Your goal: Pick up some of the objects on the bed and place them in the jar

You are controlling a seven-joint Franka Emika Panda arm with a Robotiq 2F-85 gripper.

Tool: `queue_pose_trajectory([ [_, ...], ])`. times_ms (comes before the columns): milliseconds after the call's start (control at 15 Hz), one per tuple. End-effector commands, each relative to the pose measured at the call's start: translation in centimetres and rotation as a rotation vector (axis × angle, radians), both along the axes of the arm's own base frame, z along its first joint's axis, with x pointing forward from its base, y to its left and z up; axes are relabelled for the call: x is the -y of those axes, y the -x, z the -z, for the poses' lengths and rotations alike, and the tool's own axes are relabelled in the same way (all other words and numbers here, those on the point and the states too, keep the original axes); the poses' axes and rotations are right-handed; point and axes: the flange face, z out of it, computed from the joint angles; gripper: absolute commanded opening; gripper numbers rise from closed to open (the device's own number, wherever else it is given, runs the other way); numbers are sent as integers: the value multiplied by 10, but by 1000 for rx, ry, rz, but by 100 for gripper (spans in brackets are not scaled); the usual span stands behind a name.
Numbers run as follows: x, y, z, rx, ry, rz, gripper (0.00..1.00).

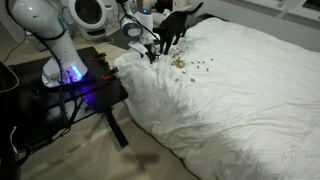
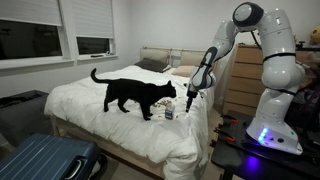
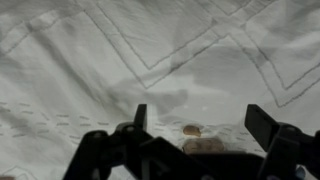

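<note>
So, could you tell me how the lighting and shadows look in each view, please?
Wrist view: dim and grey, the gripper only a dark outline, a soft shadow lying across the bed. In an exterior view, a blue-violet glow marks the robot base and the cat is a featureless black shape. In an exterior view the window is dark, the room evenly lit.

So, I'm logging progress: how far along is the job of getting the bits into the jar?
Done: nothing evident; the jar is too small to see inside. In hand: the open gripper sits low over two bits on the bed. Left: many bits lie scattered beside the cat.
</note>
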Motion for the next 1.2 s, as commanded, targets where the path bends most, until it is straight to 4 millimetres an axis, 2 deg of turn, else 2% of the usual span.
queue_pose_trajectory([
  [0,5,-9,15,77,23,-51,100],
  [667,-1,-24,51,201,78,-171,100],
  [1133,-20,-34,65,223,120,-239,100],
])
